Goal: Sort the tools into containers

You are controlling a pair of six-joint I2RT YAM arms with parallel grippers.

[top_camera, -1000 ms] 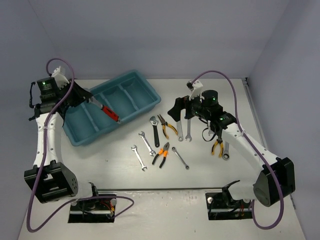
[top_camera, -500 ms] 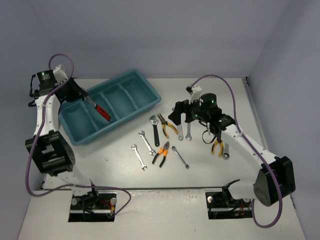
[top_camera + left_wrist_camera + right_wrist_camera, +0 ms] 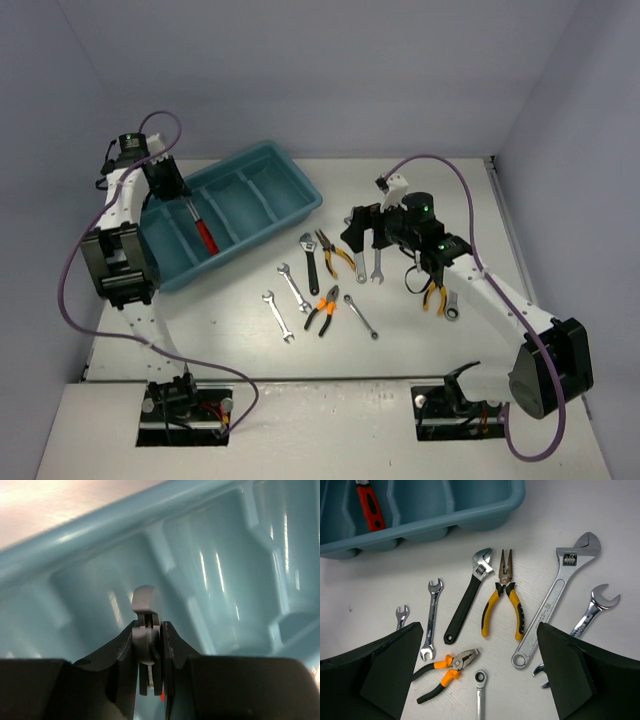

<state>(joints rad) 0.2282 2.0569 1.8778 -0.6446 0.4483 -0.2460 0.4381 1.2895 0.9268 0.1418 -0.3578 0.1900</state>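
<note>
well away from me, over the table's middle, my right gripper (image 3: pixel 479 645) hangs with fingers spread wide above loose tools: orange-handled pliers (image 3: pixel 445 672), yellow-handled pliers (image 3: pixel 504 600), and a big silver adjustable wrench (image 3: pixel 555 600) whose handle stamp i can't read. toward the far-left corner, my left gripper (image 3: pixel 148 630) pinches the silver head of a red-handled wrench (image 3: pixel 204 235), its handle inside a compartment of the teal tray (image 3: pixel 298 178).
</note>
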